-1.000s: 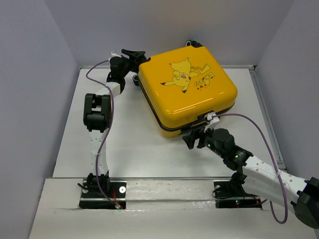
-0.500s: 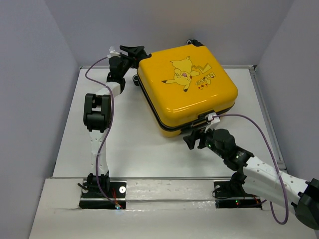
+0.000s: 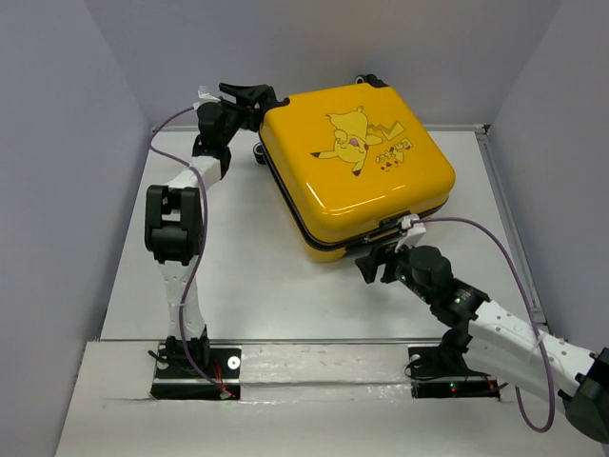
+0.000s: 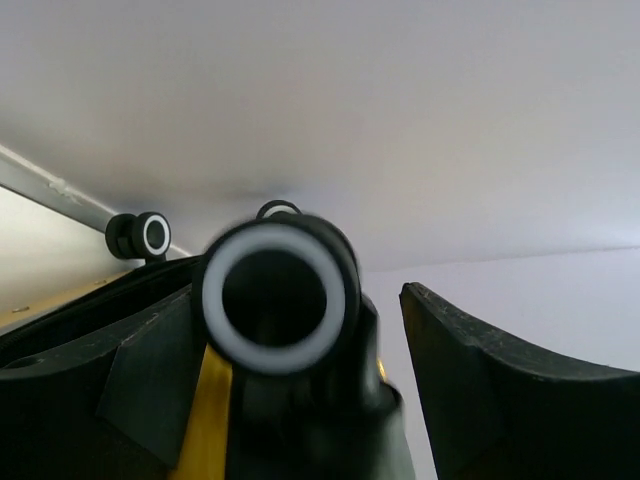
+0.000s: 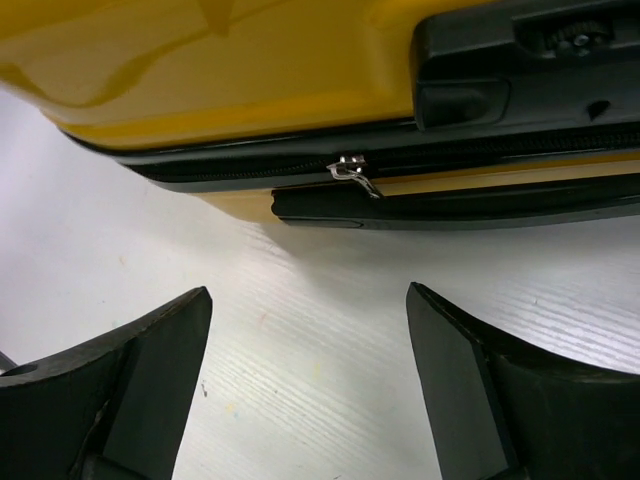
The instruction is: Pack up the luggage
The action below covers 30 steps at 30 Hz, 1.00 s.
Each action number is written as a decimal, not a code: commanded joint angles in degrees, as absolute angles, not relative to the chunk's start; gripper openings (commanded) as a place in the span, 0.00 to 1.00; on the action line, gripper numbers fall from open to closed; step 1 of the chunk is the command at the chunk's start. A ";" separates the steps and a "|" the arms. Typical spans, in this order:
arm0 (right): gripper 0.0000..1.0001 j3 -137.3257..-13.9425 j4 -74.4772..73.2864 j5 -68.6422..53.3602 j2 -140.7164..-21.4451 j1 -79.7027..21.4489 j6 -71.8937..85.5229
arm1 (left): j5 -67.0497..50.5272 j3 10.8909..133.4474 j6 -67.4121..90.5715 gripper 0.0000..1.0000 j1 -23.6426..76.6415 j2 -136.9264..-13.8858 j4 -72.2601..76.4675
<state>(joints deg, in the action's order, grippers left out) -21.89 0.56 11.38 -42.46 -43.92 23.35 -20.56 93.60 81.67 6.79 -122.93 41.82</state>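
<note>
Leftward and a little higher is where the left arm's elbow and wrist are now sitting compared with a second ago, and the suitcase [image 3: 357,167] is lying turned very slightly with them. It is resting shut and flat on the far half of the table [image 3: 247,276], cartoon side up.

The left gripper [image 3: 249,95] is standing wide open at the case's far left corner. Its wrist camera is showing a black-and-white wheel [image 4: 275,297] between the fingers, with a clear gap on one side, so nothing is being clamped. The right gripper [image 5: 305,300] is also gaping wide and empty, hovering just off the near edge and facing the zipper pull [image 5: 352,172].

Judging by the glossy shell, the case is looking stiff and slippery, likely to slide or roll rather than bend. Flat faces are offering no purchase, so the small metal pull, the wheel or the seam lip are seeming the better holds.
</note>
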 commanded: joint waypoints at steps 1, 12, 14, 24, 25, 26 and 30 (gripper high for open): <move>0.78 -24.96 0.53 14.32 -43.06 -43.77 23.64 | -22.41 97.48 80.08 0.85 6.77 -115.05 45.71; 0.50 -26.01 6.67 17.40 -48.16 -43.77 19.78 | -23.38 93.35 78.67 0.87 3.52 -120.50 44.91; 0.50 -26.45 7.73 17.49 -49.56 -43.24 19.43 | -23.47 92.90 78.31 0.88 3.34 -120.06 45.00; 0.59 -26.28 11.86 15.39 -50.80 -39.20 18.90 | -22.77 93.60 69.10 0.89 3.08 -113.21 38.89; 0.59 -26.28 12.74 14.77 -52.19 -39.20 18.37 | -22.24 93.69 66.82 0.90 3.08 -112.77 36.85; 0.59 -26.19 14.92 13.98 -52.99 -38.68 18.20 | -20.58 93.00 62.71 0.90 3.08 -112.24 33.87; 0.57 -26.72 19.42 12.31 -57.21 -38.15 17.49 | -16.62 86.24 55.31 0.93 3.43 -106.64 30.06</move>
<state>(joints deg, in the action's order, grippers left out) -24.03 10.81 14.52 -53.89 -38.94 19.31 -20.43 91.42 66.83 3.27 -116.22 33.67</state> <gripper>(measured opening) 0.576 0.915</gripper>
